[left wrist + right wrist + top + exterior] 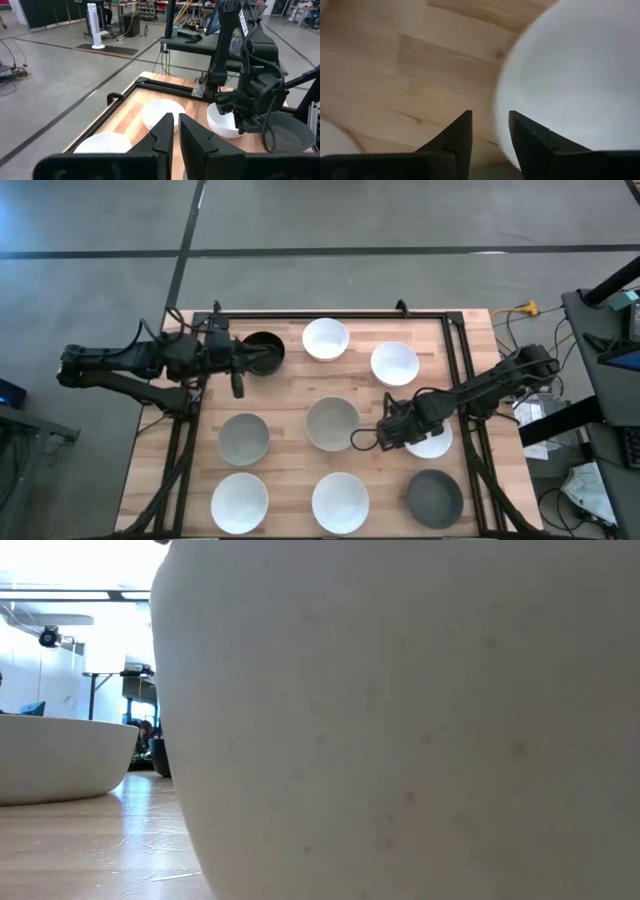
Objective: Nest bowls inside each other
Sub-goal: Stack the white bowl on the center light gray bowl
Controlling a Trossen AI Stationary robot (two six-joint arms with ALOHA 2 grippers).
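Several bowls rest on their bases on the wooden table: a black one [262,352], white ones [325,338] [394,363] [239,502] [340,502], two grey-green ones [331,423] [243,438] and a dark grey one [434,498]. My right gripper [404,436] [490,117] points down, open, over the left rim of another white bowl [436,443] [570,75]. One finger stands outside the rim and one over the inside; I see no touch. My left gripper [244,362] [176,119] is shut and held high over the black bowl, holding nothing.
A black metal frame [330,315] runs along the table's far and side edges. Bare wood [290,385] lies between the bowl rows. In the low view, one white bowl [400,720] fills most of the picture and a second [60,755] sits at the left.
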